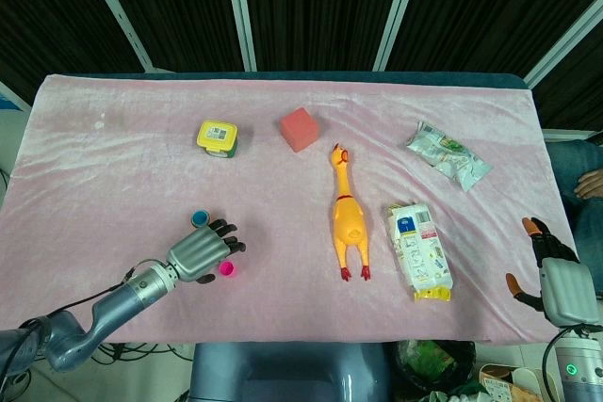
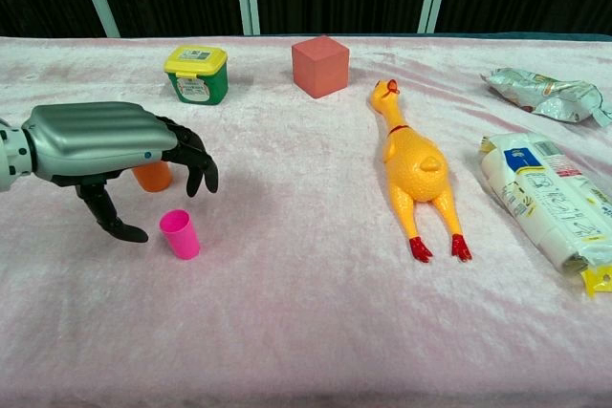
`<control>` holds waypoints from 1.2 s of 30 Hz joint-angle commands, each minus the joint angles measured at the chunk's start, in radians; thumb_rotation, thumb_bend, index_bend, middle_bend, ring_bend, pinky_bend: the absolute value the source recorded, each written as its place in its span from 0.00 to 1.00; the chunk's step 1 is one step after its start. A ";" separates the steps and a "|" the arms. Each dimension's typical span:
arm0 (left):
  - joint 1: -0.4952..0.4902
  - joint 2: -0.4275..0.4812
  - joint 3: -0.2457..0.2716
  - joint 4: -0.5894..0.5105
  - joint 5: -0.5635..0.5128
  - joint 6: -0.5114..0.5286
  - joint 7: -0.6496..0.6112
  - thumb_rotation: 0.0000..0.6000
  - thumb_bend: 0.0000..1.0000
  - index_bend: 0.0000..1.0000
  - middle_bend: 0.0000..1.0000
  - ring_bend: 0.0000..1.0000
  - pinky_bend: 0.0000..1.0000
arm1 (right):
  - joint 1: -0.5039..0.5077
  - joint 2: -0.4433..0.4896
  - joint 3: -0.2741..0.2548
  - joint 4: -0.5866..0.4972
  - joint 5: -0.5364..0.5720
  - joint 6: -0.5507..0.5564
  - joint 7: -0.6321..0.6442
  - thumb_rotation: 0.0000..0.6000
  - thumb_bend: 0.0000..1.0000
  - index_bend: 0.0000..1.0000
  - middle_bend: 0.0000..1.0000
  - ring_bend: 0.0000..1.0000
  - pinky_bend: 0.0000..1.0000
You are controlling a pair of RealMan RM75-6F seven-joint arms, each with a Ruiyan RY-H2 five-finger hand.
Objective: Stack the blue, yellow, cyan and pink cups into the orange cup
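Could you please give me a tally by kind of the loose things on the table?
Cups, counting the orange stack as one, plus the pink cup: 2
Packets: 2
Rubber chicken: 1
Red cube: 1
Yellow-lidded tub: 1
Total: 7
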 commanded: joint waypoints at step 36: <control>0.041 0.110 -0.080 -0.038 -0.030 0.136 -0.049 1.00 0.34 0.53 0.56 0.18 0.20 | 0.001 0.002 -0.001 -0.005 0.004 -0.005 0.007 1.00 0.26 0.04 0.06 0.16 0.21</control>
